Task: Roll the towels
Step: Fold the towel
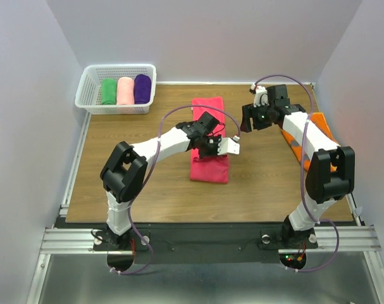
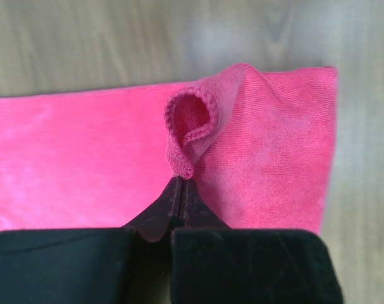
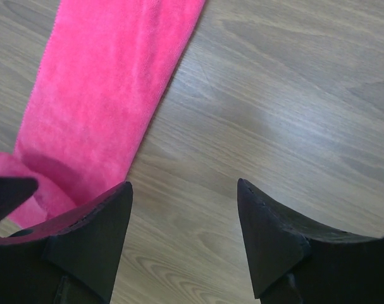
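The hot-pink towel (image 1: 207,109) lies flat and lengthwise in the middle of the table. My left gripper (image 1: 210,151) is over its near half, shut on a pinched-up fold of the towel's edge. In the left wrist view the closed gripper tips (image 2: 181,180) hold a curled hem of the pink towel (image 2: 84,158). My right gripper (image 1: 248,120) is open and empty, above bare wood just right of the towel. In the right wrist view it (image 3: 184,183) is spread wide beside the pink towel (image 3: 109,76). The orange towel (image 1: 322,125) lies at the right edge, partly under the right arm.
A white basket (image 1: 87,88) stands at the back left with a green roll (image 1: 108,90), a pale pink roll (image 1: 124,90) and a purple roll (image 1: 142,88). White walls close in the table on three sides.
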### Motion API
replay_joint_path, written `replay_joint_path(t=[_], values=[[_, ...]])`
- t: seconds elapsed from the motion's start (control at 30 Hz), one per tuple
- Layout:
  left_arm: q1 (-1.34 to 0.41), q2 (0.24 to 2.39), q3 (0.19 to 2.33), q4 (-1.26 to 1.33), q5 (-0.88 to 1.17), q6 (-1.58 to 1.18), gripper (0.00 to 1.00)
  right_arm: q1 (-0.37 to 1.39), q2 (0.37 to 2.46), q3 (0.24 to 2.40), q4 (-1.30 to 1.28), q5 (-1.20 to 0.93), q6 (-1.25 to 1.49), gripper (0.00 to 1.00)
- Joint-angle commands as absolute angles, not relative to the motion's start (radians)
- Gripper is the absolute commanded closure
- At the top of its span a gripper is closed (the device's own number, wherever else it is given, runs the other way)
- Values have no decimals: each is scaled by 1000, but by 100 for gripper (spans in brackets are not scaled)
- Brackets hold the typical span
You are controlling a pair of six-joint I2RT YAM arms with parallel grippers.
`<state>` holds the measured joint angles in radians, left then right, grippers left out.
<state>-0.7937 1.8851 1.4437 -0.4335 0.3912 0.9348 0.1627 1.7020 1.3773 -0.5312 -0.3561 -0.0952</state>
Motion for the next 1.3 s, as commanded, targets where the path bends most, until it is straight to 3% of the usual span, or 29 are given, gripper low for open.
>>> replay_joint_path(t=[0.0,0.1,0.13,0.23,0.93,1.03,1.07,1.27], values=[[-766,1907,1526,-448,383,992,100,150,1697,1404,-512,-368,-114,27],[-752,1953,1581,-472,385,1012,100,144,1701,1405,-512,-364,-114,23],[-741,1971,1601,-476,388,1014,100,143,1703,1407,-512,-365,-115,8],[-726,1990,1620,-471,382,1019,100,132,1704,1408,-512,-362,-117,1],[-701,2066,1660,-456,357,1051,100,118,1720,1408,-512,-373,-109,0],[-693,2063,1663,-434,359,1049,93,117,1713,1404,-514,-374,-107,0],[-690,2059,1666,-433,360,1049,81,117,1712,1398,-512,-376,-109,0],[-675,2002,1683,-413,341,1017,55,115,1703,1393,-512,-414,-95,2]])
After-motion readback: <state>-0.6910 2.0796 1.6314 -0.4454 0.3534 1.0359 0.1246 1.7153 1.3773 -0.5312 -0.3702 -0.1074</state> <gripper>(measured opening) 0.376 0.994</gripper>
